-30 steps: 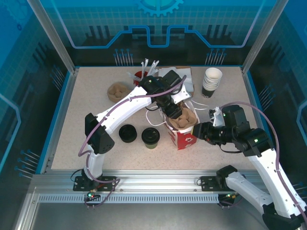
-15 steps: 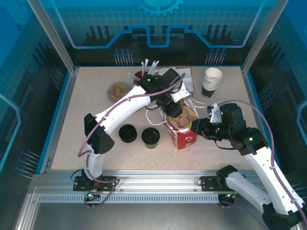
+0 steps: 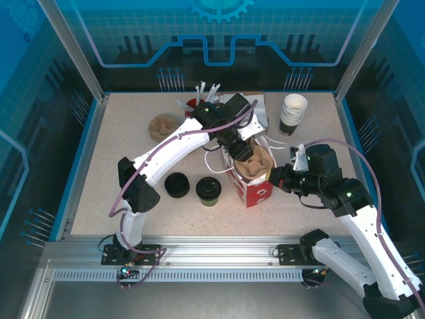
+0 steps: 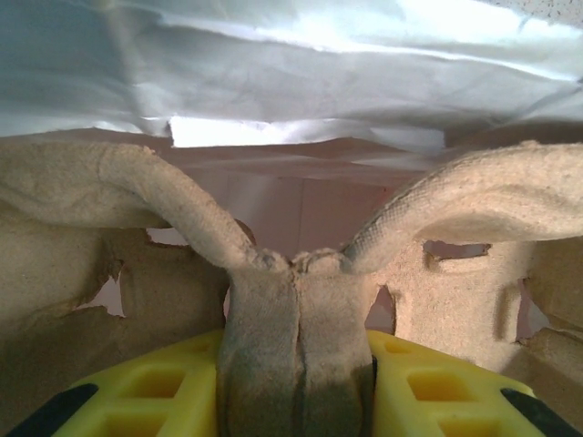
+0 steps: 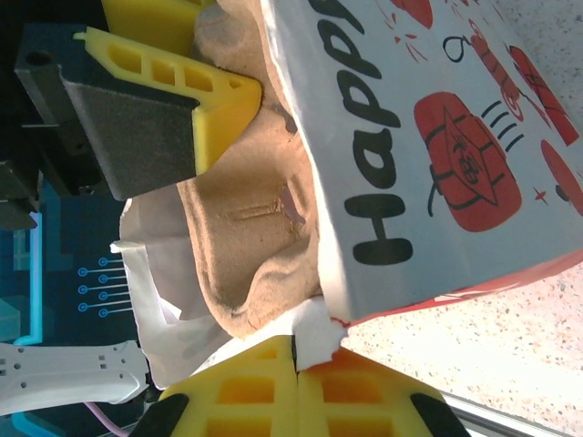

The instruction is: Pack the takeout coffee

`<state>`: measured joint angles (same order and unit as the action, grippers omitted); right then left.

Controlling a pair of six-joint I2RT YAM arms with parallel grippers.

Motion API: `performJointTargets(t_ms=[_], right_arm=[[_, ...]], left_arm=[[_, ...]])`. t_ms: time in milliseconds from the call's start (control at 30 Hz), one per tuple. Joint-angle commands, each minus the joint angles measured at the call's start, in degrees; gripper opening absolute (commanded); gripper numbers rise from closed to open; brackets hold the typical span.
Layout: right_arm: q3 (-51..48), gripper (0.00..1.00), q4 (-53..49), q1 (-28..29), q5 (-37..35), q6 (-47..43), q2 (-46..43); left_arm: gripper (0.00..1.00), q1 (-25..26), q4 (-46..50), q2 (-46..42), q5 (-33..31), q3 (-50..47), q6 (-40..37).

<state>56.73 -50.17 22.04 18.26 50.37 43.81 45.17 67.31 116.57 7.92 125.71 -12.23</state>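
Though unclear from overhead, plain at wrist cameras: left gripper (image 4: 296,364) clamped on cup carrier (image 4: 296,300) ridge inside bag (image 3: 255,191); right gripper (image 5: 296,350) pinched shut on bag rim. Coffee (image 3: 208,189) upright on table (image 3: 119,173), 9 o'clock of bag, apart from both.

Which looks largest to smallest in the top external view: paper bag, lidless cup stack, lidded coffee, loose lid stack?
1. paper bag
2. stack of lidless cups
3. takeout coffee and loose lid stack: these two look about alike, so I won't rank them.
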Motion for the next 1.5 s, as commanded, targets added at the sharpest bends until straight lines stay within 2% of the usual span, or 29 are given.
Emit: performJointTargets(t_ms=[0,100,267,367,500,633,767,967,1133,1467], right_arm=[[2.12,0.00,-3.81,-1.08,1.06,-0.58,-0.84],[3.35,0.00,-5.99,-1.20,1.02,-1.26,-0.70],[3.83,0.01,-6.81,-1.56,2.11,-1.68,-0.39],[5.05,0.14,-7.07,-1.82,2.77,-2.79,0.25],[10.29,0.24,-10.26,-2.48,0.77,-7.57,1.76],[16.26,0.29,-13.86,-3.20,-5.70,-14.56,3.22],[19.30,0.34,-13.38,-3.98,-9.34,-20.13,5.28],[18.25,0.37,-8.72,-5.02,-9.90,-25.72,9.87],[15.91,0.40,-4.51,-5.03,-7.60,-26.88,12.48],[13.50,0.44,-2.91,-5.14,-9.45,-27.80,15.31]], left_arm=[[0.37,-0.43,2.40,2.18,-3.07,2.68,-1.54],[0.38,-0.39,3.22,2.87,-5.07,3.25,-2.34],[0.37,-0.14,3.00,2.79,-4.94,3.06,-3.71],[0.37,0.35,3.09,2.96,-4.84,2.96,-4.62],[0.37,0.71,3.31,2.87,-4.34,2.57,-5.87],[0.37,1.39,2.58,1.93,-3.28,1.41,-7.83],[0.38,1.85,2.30,1.77,-2.06,1.04,-9.83],[0.38,2.30,1.97,2.13,-0.72,0.63,-12.17],[0.38,2.34,1.36,2.30,0.99,-0.29,-12.99],[0.39,2.30,-1.92,2.08,3.58,-3.12,-14.14]])
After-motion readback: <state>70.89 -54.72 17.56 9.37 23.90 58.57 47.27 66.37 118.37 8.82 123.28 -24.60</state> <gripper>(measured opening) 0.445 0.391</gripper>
